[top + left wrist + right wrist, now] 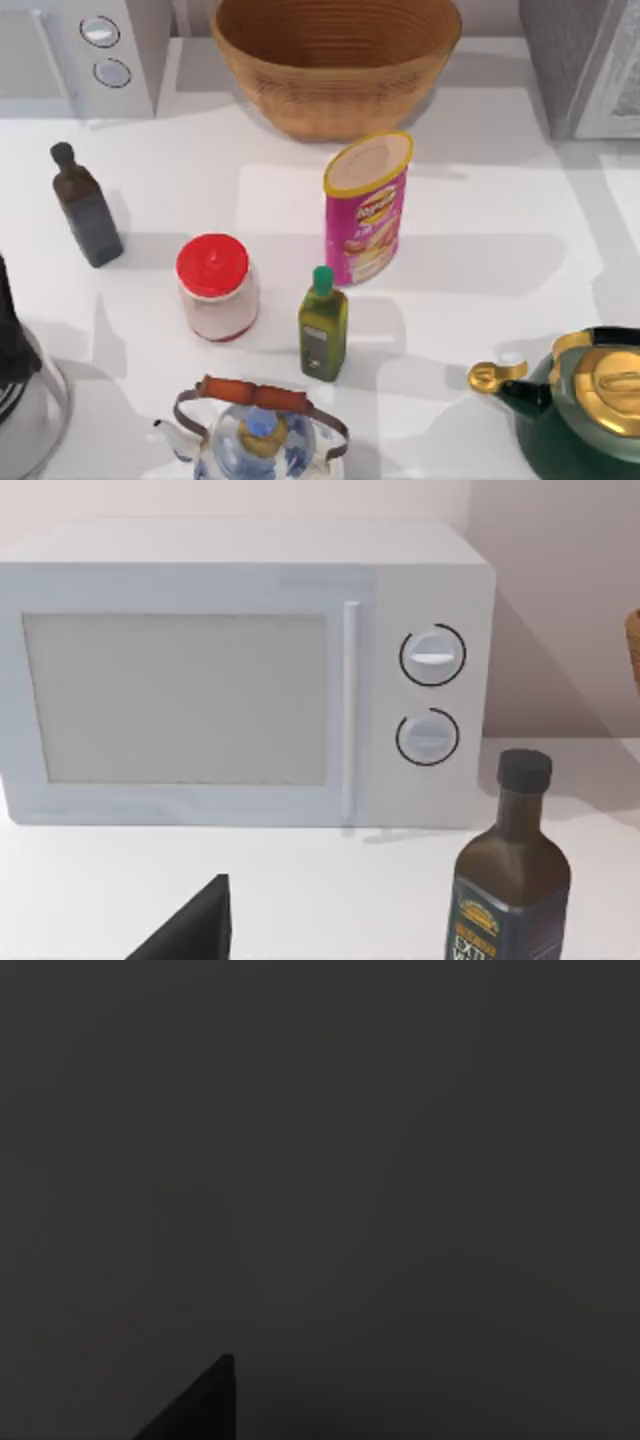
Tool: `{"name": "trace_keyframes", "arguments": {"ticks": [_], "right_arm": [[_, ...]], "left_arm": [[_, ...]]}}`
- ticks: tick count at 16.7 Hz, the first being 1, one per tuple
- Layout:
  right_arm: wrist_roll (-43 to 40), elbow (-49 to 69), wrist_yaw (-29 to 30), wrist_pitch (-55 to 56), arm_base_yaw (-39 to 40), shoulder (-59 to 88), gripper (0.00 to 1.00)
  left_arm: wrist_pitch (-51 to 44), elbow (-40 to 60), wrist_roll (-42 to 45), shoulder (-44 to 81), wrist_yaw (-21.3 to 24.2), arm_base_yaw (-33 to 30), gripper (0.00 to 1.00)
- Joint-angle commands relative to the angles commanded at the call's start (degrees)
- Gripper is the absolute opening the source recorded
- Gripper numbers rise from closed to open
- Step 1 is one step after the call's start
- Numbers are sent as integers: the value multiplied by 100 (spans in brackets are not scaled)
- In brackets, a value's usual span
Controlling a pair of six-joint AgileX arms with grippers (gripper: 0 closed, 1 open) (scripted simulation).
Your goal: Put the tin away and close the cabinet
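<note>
- The top view looks down from above the tabletop point(500, 250), taking in the basket point(335, 60) at the far edge and two kettles at the near edge.
- The left wrist view sits low near the tabletop's left side, facing the microwave point(240, 675) front-on at close range.
- Both views share the microwave point(85, 50) and the dark bottle point(85, 205), which the wrist view also catches point(510, 880).
- The right wrist view is dark.

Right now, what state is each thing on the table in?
Pink tin: upright, lid on, untouched.
Red-lidded jar: upright, closed.
Green oil bottle: upright, capped.
Dark bottle: upright, capped.
Microwave: door shut.
Green kettle: upright, lid on.
Wicker basket: upright.
Right wrist view: dark.
</note>
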Motion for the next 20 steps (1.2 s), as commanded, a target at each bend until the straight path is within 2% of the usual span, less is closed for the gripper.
{"name": "trace_keyframes", "arguments": {"ticks": [3, 7, 16, 20], "right_arm": [[5, -1048, -80, 233, -9, -764, 100], [3, -3280, -216, 711, -48, -2394, 100], [-23, -10489, -506, 2248, -275, -7409, 100], [-49, -12997, -593, 2960, -409, -9503, 100]], "left_arm": [[0, 0, 0, 0, 0, 0, 100], [0, 0, 0, 0, 0, 0, 100], [0, 0, 0, 0, 0, 0, 100], [0, 0, 0, 0, 0, 0, 100]]}}
